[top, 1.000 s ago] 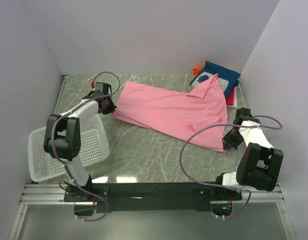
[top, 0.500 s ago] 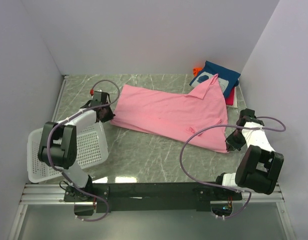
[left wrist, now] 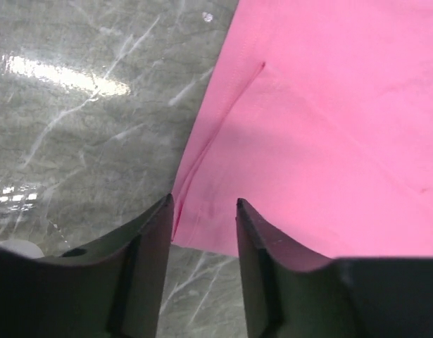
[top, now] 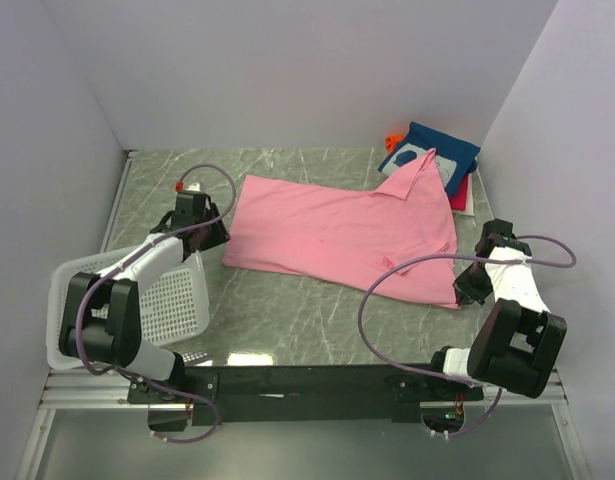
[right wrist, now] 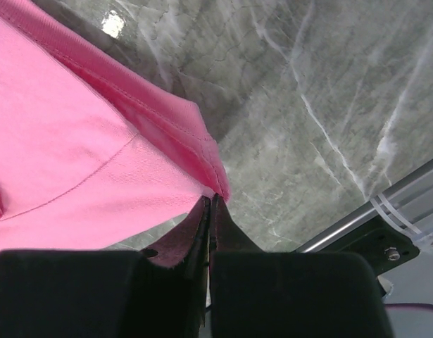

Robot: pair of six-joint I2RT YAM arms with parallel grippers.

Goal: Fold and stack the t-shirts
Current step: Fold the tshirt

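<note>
Between my parted, empty left fingers [left wrist: 162, 220] and right fingers [right wrist: 210, 210] pinching its hem, the pink shirt [top: 337, 230] lies spread, unfolded.

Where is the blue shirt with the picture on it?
Start at the marble table, then go past the big pink tee to the far right corner. A folded pile sits there with the navy tee on top. Only it has a white print; the red tee under it and the orange bit beside it show none.
</note>
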